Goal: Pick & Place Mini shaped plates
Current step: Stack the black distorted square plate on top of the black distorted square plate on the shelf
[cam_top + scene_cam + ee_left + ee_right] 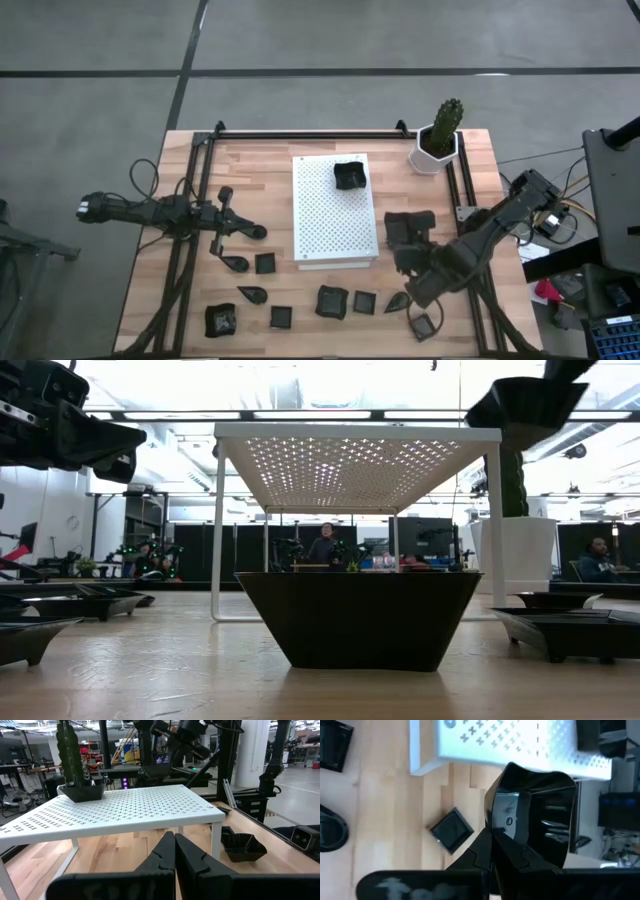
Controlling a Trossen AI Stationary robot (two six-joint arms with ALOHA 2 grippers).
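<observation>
You've got about a dozen tiny dark mini shaped plates (333, 301) scattered mostly along the table's near edge, one dish (349, 174) sitting up on the white perforated board (333, 215), and another glossy plate (540, 815) pinched up in the right gripper (492, 842).

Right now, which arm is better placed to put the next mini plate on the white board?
The right. Its gripper is shut on a dark plate, held up beside the white perforated board. The left gripper sits shut and empty over the table's left side.

one plate (349, 174) on perforated board (330, 225)
</observation>
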